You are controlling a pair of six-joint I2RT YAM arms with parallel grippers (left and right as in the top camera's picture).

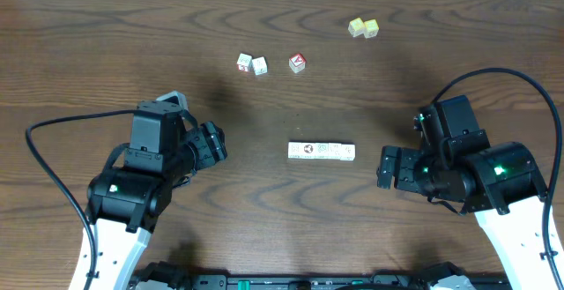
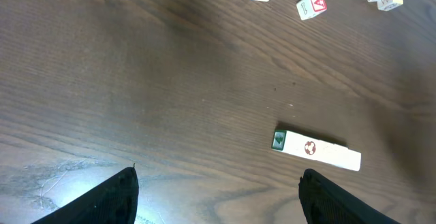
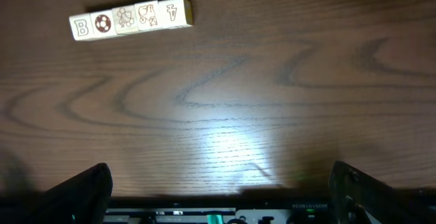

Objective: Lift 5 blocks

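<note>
Several small whitish blocks (image 1: 322, 152) with dark printed marks lie end to end in one tight row on the dark wooden table (image 1: 291, 105), midway between the arms. The row shows in the left wrist view (image 2: 317, 150) ahead and to the right, and in the right wrist view (image 3: 131, 18) far ahead on the left. My left gripper (image 1: 216, 141) (image 2: 218, 197) stands open to the left of the row, nothing between its fingers. My right gripper (image 1: 386, 167) (image 3: 218, 190) stands wide open to the right of the row, also holding nothing.
At the back of the table lie two small printed cubes (image 1: 252, 63), a cube with a red face (image 1: 298, 63) and two pale yellow cubes (image 1: 363, 28). Black cables loop beside both arms. The table's front edge runs nearer my base than the right gripper.
</note>
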